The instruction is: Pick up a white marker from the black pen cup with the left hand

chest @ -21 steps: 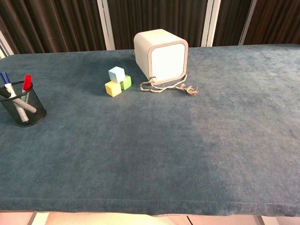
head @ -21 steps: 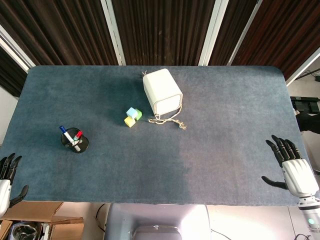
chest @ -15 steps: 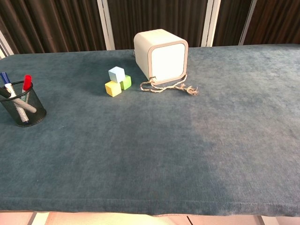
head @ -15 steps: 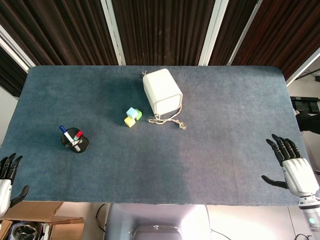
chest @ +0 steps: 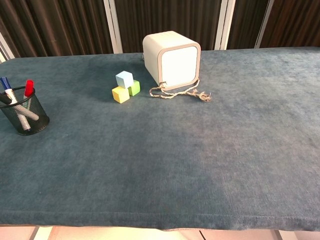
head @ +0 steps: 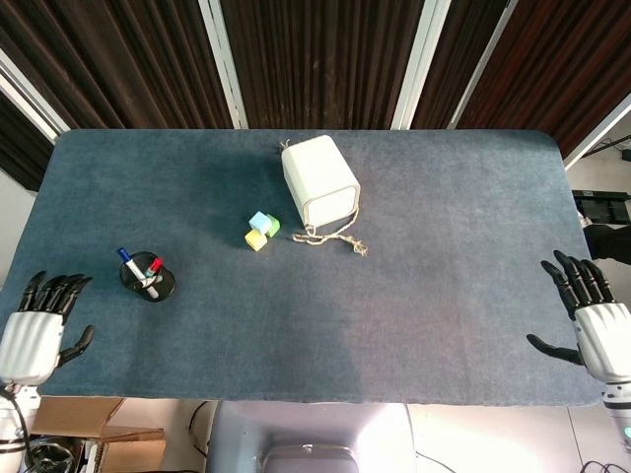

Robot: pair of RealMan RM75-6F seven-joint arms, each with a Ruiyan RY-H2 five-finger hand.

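**Both hands empty at the table's near corners**

Your left hand sits with fingers spread wide, holding nothing, near the black mesh pen cup but apart from it. The white markers stand inside the cup. Your right hand is likewise splayed and empty.

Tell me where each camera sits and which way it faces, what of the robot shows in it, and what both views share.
Head view: high above the near edge, looking steeply down on the whole table; the left hand and right hand show at the near corners, fingers spread, holding nothing.
Chest view: low at the near edge, looking across the table toward the dark curtain; no part of the robot shows.
Shared: the black pen cup with markers, the coloured blocks, the white box and its rope.
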